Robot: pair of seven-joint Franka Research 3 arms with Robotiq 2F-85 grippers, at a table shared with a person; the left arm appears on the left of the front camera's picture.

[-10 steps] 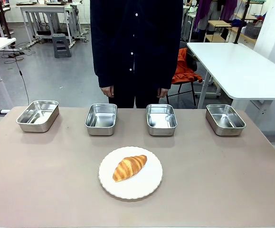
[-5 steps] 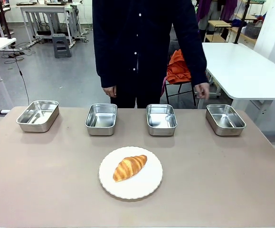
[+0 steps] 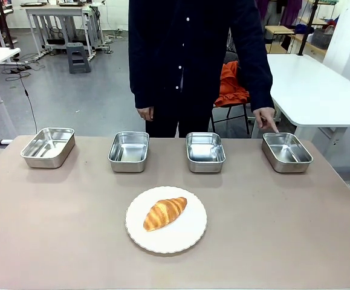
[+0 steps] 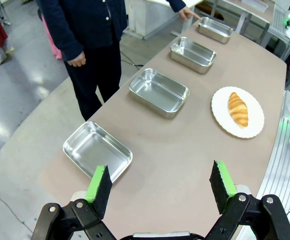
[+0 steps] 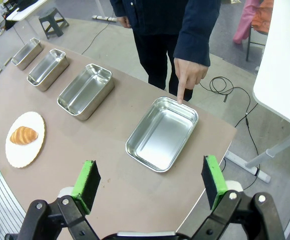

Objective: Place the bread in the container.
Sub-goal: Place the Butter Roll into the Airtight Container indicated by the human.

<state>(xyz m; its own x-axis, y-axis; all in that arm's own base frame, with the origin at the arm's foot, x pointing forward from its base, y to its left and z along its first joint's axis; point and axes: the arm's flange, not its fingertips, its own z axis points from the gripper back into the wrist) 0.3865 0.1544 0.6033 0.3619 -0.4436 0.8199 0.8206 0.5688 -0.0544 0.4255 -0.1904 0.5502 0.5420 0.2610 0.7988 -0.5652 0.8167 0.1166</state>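
On your table, the person at upper middle of the frame points a finger at the far rim of the container, the rightmost tray. The white plate at lower centre carries the bread. Your left hand and right hand hang above the table, fingers wide apart, empty.

Both end effectors, jaws wide apart
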